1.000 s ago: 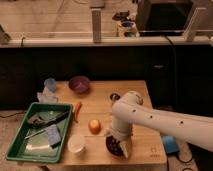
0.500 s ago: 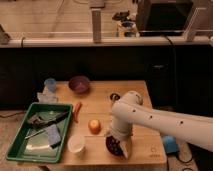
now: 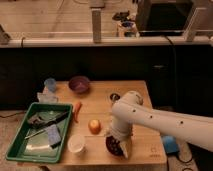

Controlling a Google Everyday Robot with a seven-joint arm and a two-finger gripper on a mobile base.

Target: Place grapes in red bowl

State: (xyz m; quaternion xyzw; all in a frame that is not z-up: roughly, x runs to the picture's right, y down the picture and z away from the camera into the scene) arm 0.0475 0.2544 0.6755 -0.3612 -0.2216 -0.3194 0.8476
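**Gripper (image 3: 121,147) spread wide at red bowl (image 3: 108,143), grapes (image 3: 115,146) apparently in**

Gripper and wrist point straight down at the front edge of the table (image 3: 145,100), with the white arm (image 3: 165,120) reaching in from the right. The jaws stand wide and clamp nothing that can be made out. Directly beneath them sits the red bowl, partly hidden by the wrist. A dark, bumpy clump shows inside its rim, and that clump looks to be the grapes. Whether it lies flat on the bowl's bottom or touches a fingertip cannot be told.

By this reading the task is all but done: the grapes are in the right bowl and the hold on them is let go. What remains is to lift the gripper clear without dragging the clump back out or nudging the bowl toward the nearby table edge.

Nothing else appears to be involved. The purple bowl (image 3: 79,83) sits well apart at the back, the orange fruit (image 3: 94,126) lies just left of the red bowl, the white cup (image 3: 76,143) stands farther left, and the green tray (image 3: 20,135) fills the left end.
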